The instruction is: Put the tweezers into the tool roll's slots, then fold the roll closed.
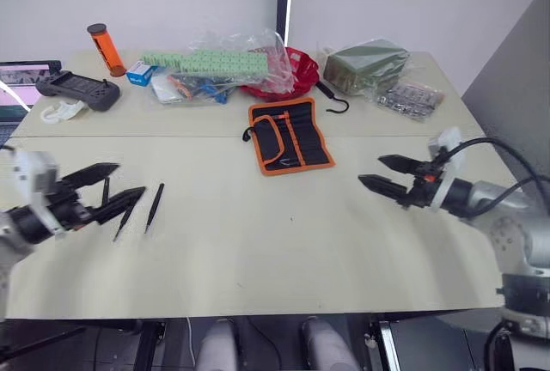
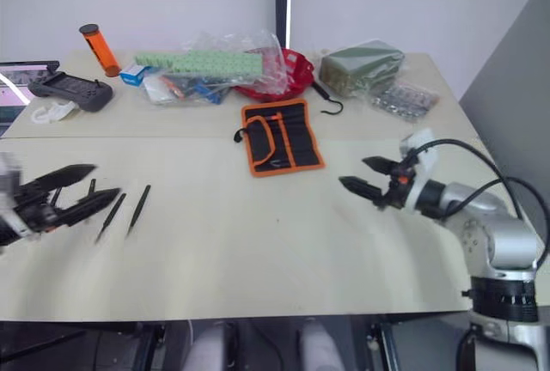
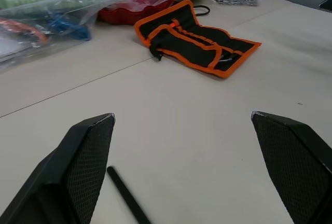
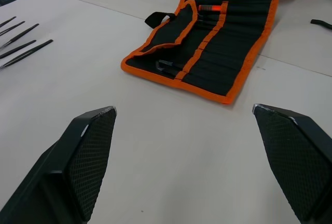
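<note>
Beside the left claw (image 1: 110, 189), on the pale surface (image 1: 258, 242), lie the tweezers (image 1: 155, 207): slim black pieces just off its fingertips, with one lying between the spread fingers in the left wrist view. That claw is wide open and has hold of nothing. How many tweezers there are is hard to tell from the head views, since the claw's fingers overlap some of them; the right wrist view shows perhaps five thin tips at its edge, cut off by the frame.

Further back, near the middle of the surface, the tool roll (image 1: 289, 136) lies unrolled with its orange trim showing and one flap folded partly over its inner face. Its slots (image 4: 228, 53) run in rows across the black fabric, and a small metallic item sits low in one, too small to identify. The right claw (image 1: 384, 173) hovers well apart from the roll, fingers widely parted and empty.
</note>
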